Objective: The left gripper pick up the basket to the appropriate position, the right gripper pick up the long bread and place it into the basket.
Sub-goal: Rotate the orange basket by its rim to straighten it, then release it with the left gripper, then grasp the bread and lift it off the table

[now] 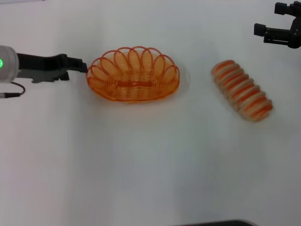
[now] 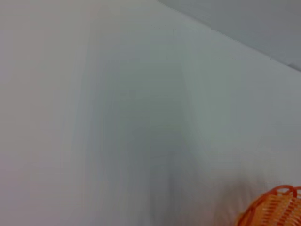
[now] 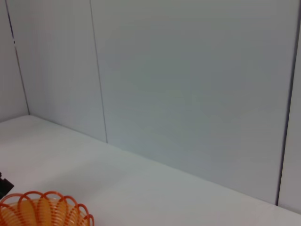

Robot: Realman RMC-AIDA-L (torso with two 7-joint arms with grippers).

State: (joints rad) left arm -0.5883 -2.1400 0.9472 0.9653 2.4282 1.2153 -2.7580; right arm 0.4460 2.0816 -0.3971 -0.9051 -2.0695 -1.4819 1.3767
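Observation:
The orange wire basket [image 1: 133,75] stands on the white table left of centre. Part of it also shows in the left wrist view [image 2: 275,209] and in the right wrist view [image 3: 42,209]. My left gripper [image 1: 83,66] reaches in from the left, and its tip is at the basket's left rim. The long bread [image 1: 241,89], tan with orange-red stripes, lies slantwise on the table to the right of the basket. My right gripper [image 1: 271,19] is open and empty at the far right, behind the bread and well apart from it.
The white table [image 1: 150,165] stretches bare towards me. A grey panelled wall [image 3: 188,84] stands behind the table. A thin cable [image 1: 11,92] hangs under my left arm.

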